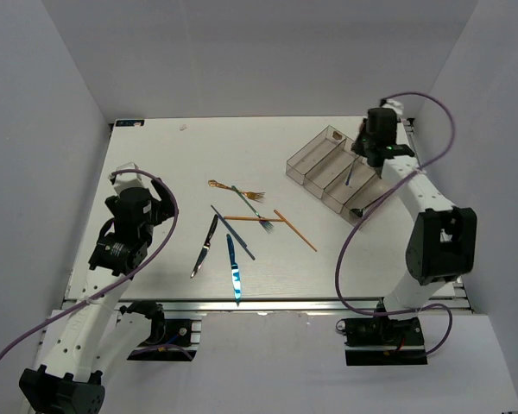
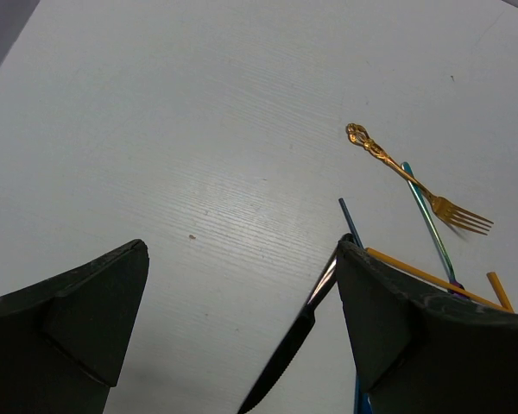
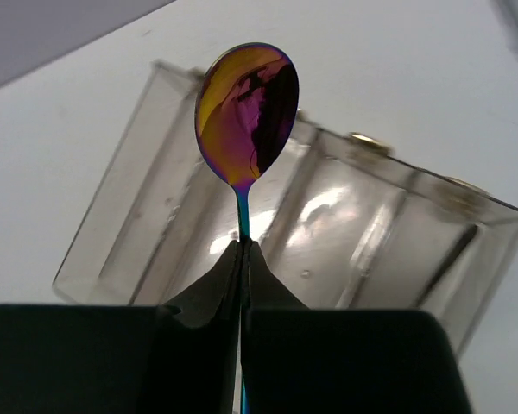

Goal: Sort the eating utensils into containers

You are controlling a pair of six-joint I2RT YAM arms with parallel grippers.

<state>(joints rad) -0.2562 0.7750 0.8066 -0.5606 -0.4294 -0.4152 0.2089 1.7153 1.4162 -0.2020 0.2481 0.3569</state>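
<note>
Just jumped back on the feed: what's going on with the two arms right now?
The right gripper is shut on the handle of an iridescent purple spoon and holds it over the clear grey tray, not yet released. The left gripper is open and empty, hanging over the table beside the black knife. The gold fork, blue knife and orange chopsticks lie loose on the table, not yet sorted.

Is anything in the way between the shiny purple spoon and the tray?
No, nothing visible is. The right fingers pinch the spoon by its handle, right over the tray, with only open air between them.
</note>
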